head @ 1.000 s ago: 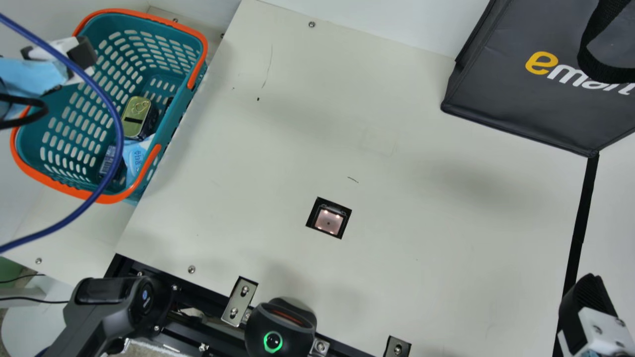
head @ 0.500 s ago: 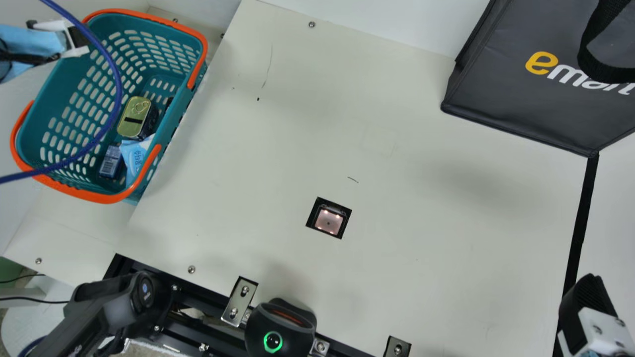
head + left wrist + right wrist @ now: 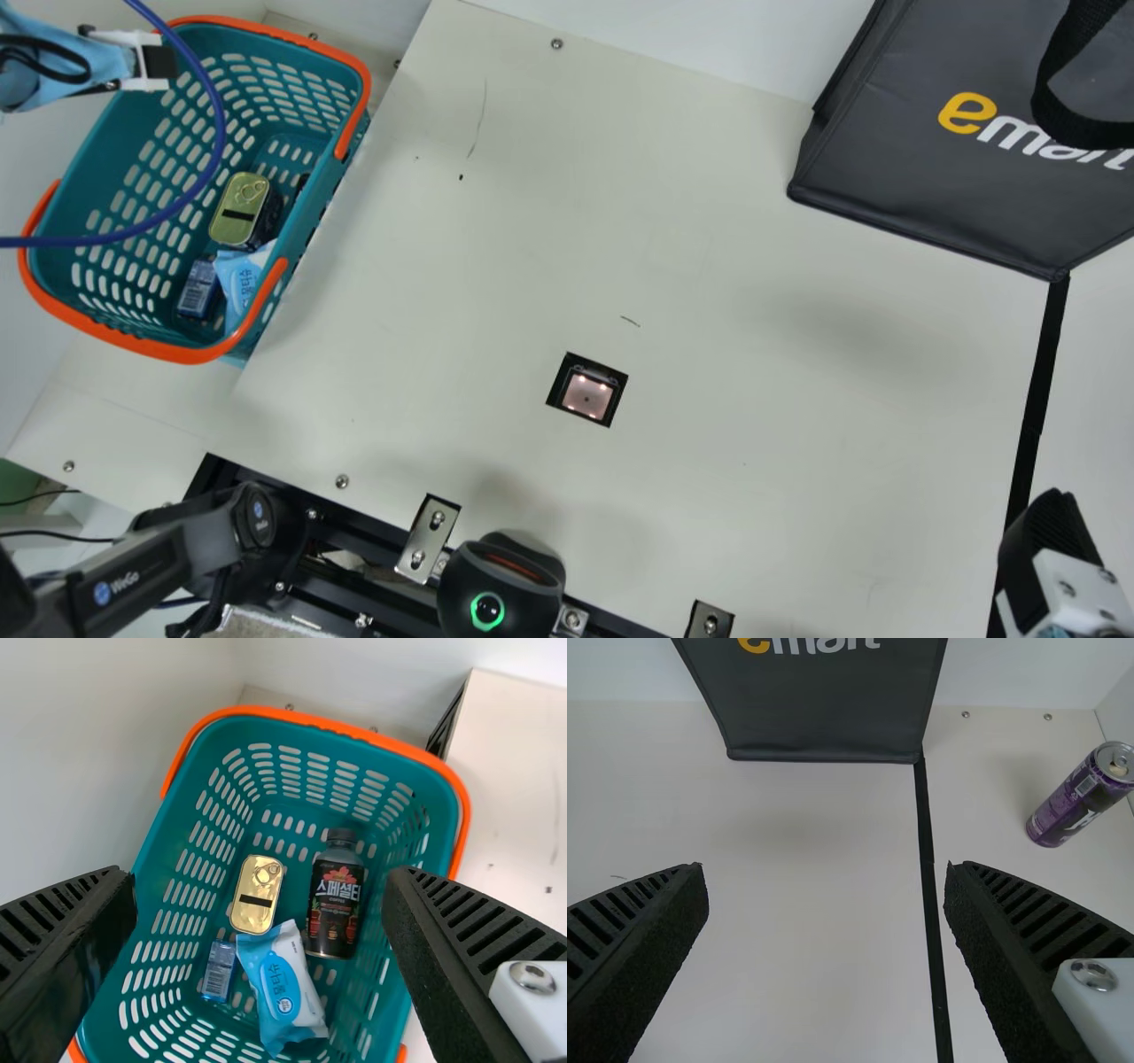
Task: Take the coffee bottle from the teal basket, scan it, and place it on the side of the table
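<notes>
Holding left gripper (image 3: 159,64) above the far-left rim of the teal basket (image 3: 97,159) in the main view, fingers spread wide apart; in the left wrist view, looking down through the gap of left gripper (image 3: 261,895) into the basket; seeing the coffee bottle (image 3: 337,904) there, inside the basket, near the wall toward the table (image 3: 753,399), dark cap and label in sight; beside the bottle, a gold-topped tin (image 3: 257,895); near the bottle's base, a light-blue and white packet (image 3: 282,988); just beside that packet, a small blue box (image 3: 218,971); across part of the basket in the main view, a blue cable (image 3: 219,133)

Holding right gripper (image 3: 1050,532) over the other side of the table, well apart from the basket, fingers wide apart too; between both sides, a lit scanner window (image 3: 586,394) set in the table; at the near edge, a black rounded device (image 3: 500,585) with a green ring; at the far right, a dark bag (image 3: 930,195), with a black strip (image 3: 1036,399) running from near one corner; across that strip from the scanner window, a purple can (image 3: 1085,797)
</notes>
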Robot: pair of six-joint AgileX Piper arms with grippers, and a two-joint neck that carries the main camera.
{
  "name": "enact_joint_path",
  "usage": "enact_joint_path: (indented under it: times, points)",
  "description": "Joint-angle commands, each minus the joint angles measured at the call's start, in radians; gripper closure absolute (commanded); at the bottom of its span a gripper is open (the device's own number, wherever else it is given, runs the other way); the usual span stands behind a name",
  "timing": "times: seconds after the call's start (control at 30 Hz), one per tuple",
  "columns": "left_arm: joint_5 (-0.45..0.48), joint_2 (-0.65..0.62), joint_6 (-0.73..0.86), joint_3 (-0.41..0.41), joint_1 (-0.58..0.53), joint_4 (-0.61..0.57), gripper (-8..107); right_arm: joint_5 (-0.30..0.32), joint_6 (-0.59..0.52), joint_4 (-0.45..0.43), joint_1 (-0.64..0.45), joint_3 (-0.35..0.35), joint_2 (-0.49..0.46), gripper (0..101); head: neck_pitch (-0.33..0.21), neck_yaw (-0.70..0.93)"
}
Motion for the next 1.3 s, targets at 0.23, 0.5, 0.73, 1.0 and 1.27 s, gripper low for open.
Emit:
enact_joint_path:
  times: [0.23, 0.5, 0.73, 1.0, 1.27]
  points:
    - [-0.027, 0.119, 0.068, -0.005, -0.007, -0.001, 9, 0.0, 0.0, 0.0, 0.0, 0.0, 0.0, 6, -0.029, 0.004]
    - [-0.057, 0.207, 0.113, 0.003, -0.015, 0.003, 9, 0.0, 0.0, 0.0, 0.0, 0.0, 0.0, 6, -0.029, 0.004]
    - [-0.084, 0.271, 0.143, 0.017, -0.023, 0.012, 9, 0.0, 0.0, 0.0, 0.0, 0.0, 0.0, 6, -0.029, 0.004]
    - [-0.121, 0.33, 0.165, 0.035, -0.029, 0.029, 9, 0.0, 0.0, 0.0, 0.0, 0.0, 0.0, 6, -0.029, 0.004]
    - [-0.154, 0.38, 0.167, 0.054, -0.033, 0.043, 9, 0.0, 0.0, 0.0, 0.0, 0.0, 0.0, 6, -0.029, 0.004]
